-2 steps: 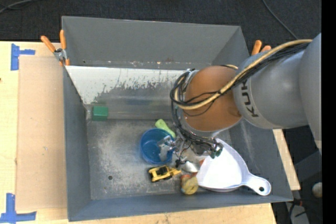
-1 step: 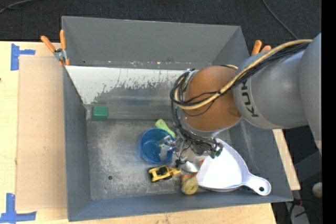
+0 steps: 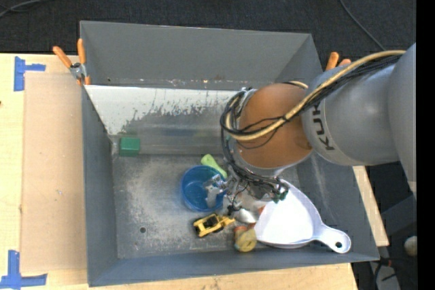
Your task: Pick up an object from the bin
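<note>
Gripper (image 3: 241,200), grip state indiscernible, is set low between a blue round plastic cup (image 3: 194,188) at nine o'clock and a white plastic dustpan (image 3: 293,222) at four, seemingly for reach.

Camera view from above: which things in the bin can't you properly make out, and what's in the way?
The pincer: in the camera view the arm's orange cover hides most of it; its state cannot be read.
Light green thing behind the blue cup: partly under the cover, kind unclear.
Tan lump beside the yellow toy vehicle: too small to name.
White dustpan: its far rim lies under the arm.
</note>
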`<state>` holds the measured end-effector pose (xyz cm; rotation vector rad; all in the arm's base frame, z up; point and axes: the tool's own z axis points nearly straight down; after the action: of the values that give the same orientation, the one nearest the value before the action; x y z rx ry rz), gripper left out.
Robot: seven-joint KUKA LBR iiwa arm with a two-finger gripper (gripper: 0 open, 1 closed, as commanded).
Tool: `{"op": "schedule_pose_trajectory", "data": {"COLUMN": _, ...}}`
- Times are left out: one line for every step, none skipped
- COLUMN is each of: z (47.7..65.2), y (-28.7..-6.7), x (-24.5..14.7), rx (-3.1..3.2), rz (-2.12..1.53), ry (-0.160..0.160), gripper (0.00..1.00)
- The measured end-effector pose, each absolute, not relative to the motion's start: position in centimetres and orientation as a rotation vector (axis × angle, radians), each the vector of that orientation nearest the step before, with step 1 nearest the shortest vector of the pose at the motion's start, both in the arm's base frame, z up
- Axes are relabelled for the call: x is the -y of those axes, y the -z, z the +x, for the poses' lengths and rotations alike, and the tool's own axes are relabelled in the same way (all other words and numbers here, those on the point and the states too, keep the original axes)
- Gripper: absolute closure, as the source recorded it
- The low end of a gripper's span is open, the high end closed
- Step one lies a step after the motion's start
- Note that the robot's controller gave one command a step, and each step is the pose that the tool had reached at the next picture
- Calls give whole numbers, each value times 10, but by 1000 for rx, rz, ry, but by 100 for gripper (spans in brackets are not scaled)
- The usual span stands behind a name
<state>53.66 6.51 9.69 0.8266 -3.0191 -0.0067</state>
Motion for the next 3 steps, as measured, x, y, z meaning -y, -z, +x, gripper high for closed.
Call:
{"op": "schedule_pose_trajectory", "data": {"z": 560, "y": -79, "x": -62, "rx": 2889, "rz": 1237, "ry": 15, "gripper": 100}}
{"op": "schedule_pose_trajectory", "data": {"z": 559, "y": -73, "x": -59, "rx": 2891, "rz": 1233, "ry": 11, "gripper": 100}}
{"op": "schedule_pose_trajectory", "data": {"z": 559, "y": -73, "x": -58, "rx": 2891, "rz": 1232, "ry": 11, "gripper": 100}}
